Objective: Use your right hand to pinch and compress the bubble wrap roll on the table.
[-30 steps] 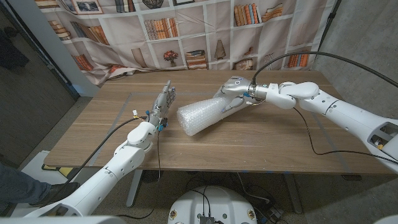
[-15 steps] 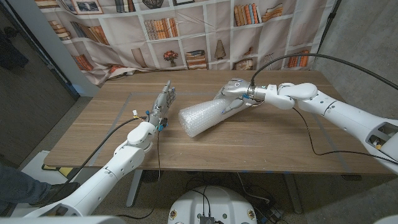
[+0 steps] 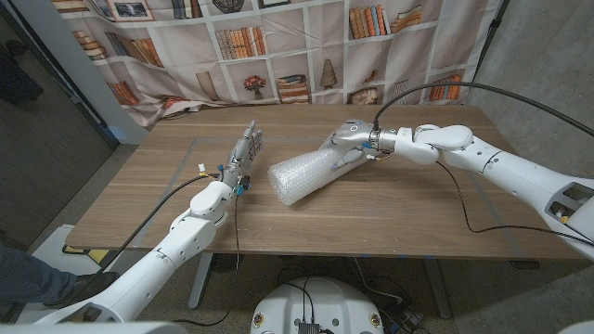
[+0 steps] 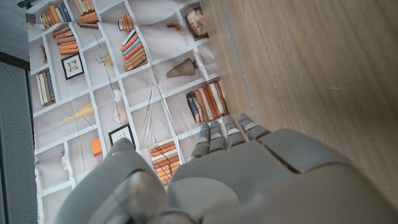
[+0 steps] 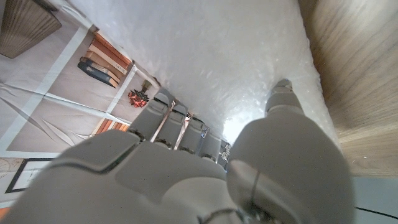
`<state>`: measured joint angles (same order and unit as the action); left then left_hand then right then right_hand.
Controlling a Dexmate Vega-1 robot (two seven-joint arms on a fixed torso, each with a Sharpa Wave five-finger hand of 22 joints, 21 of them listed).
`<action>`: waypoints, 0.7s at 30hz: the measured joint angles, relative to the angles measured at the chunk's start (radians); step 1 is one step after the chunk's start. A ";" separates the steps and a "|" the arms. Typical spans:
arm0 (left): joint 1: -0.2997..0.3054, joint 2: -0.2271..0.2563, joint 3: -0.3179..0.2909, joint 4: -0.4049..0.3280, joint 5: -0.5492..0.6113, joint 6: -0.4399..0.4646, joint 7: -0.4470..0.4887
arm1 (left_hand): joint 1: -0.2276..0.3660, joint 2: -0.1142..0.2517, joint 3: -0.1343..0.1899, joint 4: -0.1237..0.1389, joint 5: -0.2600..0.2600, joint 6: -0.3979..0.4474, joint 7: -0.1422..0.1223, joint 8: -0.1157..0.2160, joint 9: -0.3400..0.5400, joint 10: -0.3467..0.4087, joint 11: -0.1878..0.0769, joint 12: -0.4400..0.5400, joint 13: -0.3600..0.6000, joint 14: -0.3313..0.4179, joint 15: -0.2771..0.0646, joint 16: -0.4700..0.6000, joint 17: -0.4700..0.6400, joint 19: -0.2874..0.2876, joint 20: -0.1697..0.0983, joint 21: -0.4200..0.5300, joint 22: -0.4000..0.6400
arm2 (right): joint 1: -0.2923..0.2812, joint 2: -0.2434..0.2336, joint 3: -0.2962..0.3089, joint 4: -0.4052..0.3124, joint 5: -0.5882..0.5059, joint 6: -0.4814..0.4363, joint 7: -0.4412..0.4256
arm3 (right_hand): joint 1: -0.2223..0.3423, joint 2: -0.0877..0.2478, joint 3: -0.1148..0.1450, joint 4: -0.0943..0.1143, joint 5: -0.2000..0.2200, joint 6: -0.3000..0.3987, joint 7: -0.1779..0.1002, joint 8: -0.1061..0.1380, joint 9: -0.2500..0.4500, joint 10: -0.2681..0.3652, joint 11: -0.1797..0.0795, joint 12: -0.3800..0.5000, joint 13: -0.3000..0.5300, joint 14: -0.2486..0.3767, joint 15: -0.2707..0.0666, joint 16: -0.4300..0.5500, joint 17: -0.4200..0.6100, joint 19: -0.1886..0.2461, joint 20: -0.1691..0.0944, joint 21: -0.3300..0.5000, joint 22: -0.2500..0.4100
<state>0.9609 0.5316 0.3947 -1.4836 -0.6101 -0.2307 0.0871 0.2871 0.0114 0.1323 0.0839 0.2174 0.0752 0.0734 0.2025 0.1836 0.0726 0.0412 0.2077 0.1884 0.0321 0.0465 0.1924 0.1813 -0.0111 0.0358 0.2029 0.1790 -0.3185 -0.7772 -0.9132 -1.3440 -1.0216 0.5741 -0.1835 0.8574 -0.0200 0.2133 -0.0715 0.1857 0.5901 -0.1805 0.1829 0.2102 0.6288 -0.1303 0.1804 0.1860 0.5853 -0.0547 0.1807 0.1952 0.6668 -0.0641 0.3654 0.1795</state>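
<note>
The right hand point(image 3: 342, 147) is pinching one end of the soft, light, springy translucent bubble wrap roll point(image 3: 302, 175) lying on the wooden desk point(image 3: 408, 199).

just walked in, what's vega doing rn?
The right hand is gripping one end of the bubble wrap roll, fingers on one side and thumb on the other, pinching it. The roll lies on the wooden table. The left hand stands apart with fingers extended, holding nothing.
</note>
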 measured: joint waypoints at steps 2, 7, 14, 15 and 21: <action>0.000 0.000 0.000 -0.001 0.000 0.001 0.000 | 0.000 0.000 -0.004 -0.004 0.000 0.000 0.000 0.000 0.000 0.000 0.000 0.000 0.000 0.000 0.000 0.000 0.000 0.000 0.000 0.000 0.000 | -0.001 -0.001 -0.001 -0.002 -0.001 -0.002 0.005 | -0.005 0.001 -0.008 0.003 0.004 -0.020 0.002 0.000 0.000 -0.017 0.001 0.000 0.000 -0.014 0.000 0.000 -0.004 -0.006 0.001 -0.010 -0.001; -0.001 0.001 0.001 -0.003 0.001 0.003 0.000 | 0.000 0.000 -0.004 -0.004 0.000 0.000 0.000 0.000 0.000 0.000 0.000 0.000 0.000 0.000 0.000 0.000 0.000 0.000 0.000 0.000 0.000 | -0.003 -0.007 -0.003 -0.016 -0.009 -0.016 0.028 | -0.054 -0.020 -0.022 0.011 0.016 -0.075 0.003 0.000 0.003 -0.063 0.009 0.000 0.000 -0.057 0.004 0.000 -0.005 -0.030 0.002 -0.029 -0.003; -0.002 0.001 0.001 -0.004 0.001 0.004 -0.001 | 0.000 0.000 -0.004 -0.004 0.000 0.000 0.000 0.000 0.000 0.000 0.000 0.000 0.000 0.000 0.000 0.000 0.000 0.000 0.000 0.000 0.000 | -0.008 -0.015 -0.004 -0.040 -0.024 -0.039 0.067 | -0.101 -0.042 -0.046 0.018 0.033 -0.165 0.011 0.000 0.004 -0.151 0.021 0.000 0.000 -0.123 0.008 -0.004 -0.005 -0.064 0.007 -0.066 -0.003; -0.002 0.002 0.001 -0.004 0.001 0.004 -0.001 | 0.000 0.000 -0.004 -0.004 0.000 0.000 0.000 0.000 0.000 0.000 0.000 0.000 0.000 0.000 0.000 0.000 0.000 0.000 0.000 0.000 0.000 | -0.008 -0.015 -0.004 -0.042 -0.026 -0.040 0.069 | -0.105 -0.043 -0.047 0.019 0.033 -0.177 0.012 0.000 0.004 -0.165 0.023 0.000 0.002 -0.130 0.008 -0.004 -0.005 -0.065 0.007 -0.067 -0.003; -0.007 0.000 0.003 0.000 0.002 0.004 -0.003 | 0.000 0.000 -0.004 -0.004 0.000 0.000 0.000 0.000 0.000 0.000 0.000 0.000 0.000 0.000 0.000 0.000 0.000 0.000 0.000 0.000 0.000 | -0.015 -0.025 -0.003 -0.074 -0.049 -0.065 0.094 | -0.124 -0.050 -0.057 0.023 0.044 -0.257 0.021 -0.006 0.003 -0.233 0.039 0.000 0.003 -0.164 0.029 -0.004 -0.009 -0.093 0.022 -0.088 0.000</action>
<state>0.9542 0.5318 0.3974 -1.4838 -0.6086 -0.2267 0.0840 0.2870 0.0113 0.1284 0.0800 0.2174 0.0751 0.0734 0.2025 0.1836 0.0726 0.0412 0.2077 0.1884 0.0321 0.0465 0.1924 0.1814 -0.0111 0.0358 0.2029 0.1790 -0.3334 -0.8026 -0.9165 -1.4177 -1.0708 0.5093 -0.0894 0.7331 -0.0699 0.1568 -0.0485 0.2295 0.3327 -0.1594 0.1773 0.2137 0.3956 -0.0917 0.1805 0.1890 0.4215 -0.0253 0.1769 0.1861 0.5740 -0.0425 0.2770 0.1796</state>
